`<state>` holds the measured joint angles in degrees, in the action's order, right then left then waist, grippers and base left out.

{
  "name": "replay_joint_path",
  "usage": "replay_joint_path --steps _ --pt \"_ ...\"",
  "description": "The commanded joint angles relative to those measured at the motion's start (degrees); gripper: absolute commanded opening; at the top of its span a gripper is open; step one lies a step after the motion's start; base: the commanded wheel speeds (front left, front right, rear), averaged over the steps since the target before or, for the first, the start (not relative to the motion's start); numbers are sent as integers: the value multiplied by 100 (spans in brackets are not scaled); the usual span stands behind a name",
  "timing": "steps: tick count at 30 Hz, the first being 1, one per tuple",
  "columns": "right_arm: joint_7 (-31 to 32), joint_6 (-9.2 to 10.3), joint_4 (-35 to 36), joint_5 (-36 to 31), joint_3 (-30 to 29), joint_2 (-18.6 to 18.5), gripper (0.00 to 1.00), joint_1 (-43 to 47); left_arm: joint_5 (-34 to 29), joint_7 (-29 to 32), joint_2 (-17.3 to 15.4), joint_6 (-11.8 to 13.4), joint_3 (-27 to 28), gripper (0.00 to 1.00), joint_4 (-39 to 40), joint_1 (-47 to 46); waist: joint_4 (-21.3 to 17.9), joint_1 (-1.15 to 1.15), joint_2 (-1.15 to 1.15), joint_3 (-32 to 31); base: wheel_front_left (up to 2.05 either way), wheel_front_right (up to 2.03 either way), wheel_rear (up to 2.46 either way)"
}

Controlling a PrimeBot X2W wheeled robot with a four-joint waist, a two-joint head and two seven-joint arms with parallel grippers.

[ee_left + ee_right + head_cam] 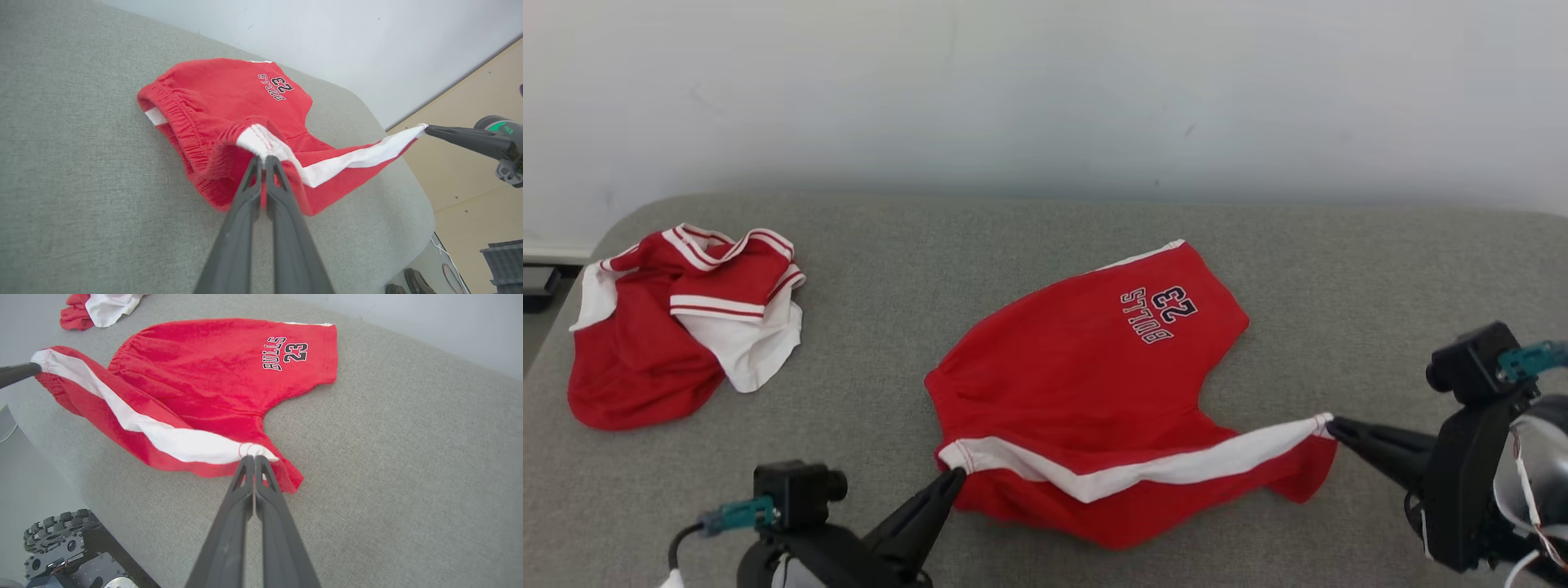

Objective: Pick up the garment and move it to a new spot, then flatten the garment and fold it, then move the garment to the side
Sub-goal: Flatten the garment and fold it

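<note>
shorts (1078, 376) strung between left fingers (931, 502), right fingers (1380, 447)

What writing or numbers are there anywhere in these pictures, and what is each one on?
"BULLS": on one leg of the red shorts.
"23": beside it on the same leg, upside down in the head view.
No writing shows on the crumpled red and white garment.
Too small to read: a tiny mark on the green fitting of the right arm.

The far-left red-and-white garment (98, 308) is cut off by the right wrist view's top edge. Two corners of the shorts (1086, 384) vanish between the closed fingers of the left claw (956, 475) and the right claw (1331, 426). Both arms run off the head view's edges.
</note>
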<state>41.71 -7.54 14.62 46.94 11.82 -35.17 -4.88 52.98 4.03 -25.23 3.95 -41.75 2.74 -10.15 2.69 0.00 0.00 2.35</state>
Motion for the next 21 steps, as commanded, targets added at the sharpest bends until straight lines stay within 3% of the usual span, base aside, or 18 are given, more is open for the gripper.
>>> replay_joint_path --steps 1,9,21 --pt "-53 10 -84 15 51 -94 0 -171 33 27 34 -46 23 0 -43 -150 152 0 0 197 0 0 0" --pt "-631 10 -1210 -115 803 -485 0 -1760 -60 -39 519 -139 126 0 -543 -1052 471 0 0 688 0 0 0" --pt "-1706 10 -2927 -213 1766 -570 0 -3655 -58 -218 1226 -295 310 0 -1599 -2333 889 0 0 1300 0 0 0"
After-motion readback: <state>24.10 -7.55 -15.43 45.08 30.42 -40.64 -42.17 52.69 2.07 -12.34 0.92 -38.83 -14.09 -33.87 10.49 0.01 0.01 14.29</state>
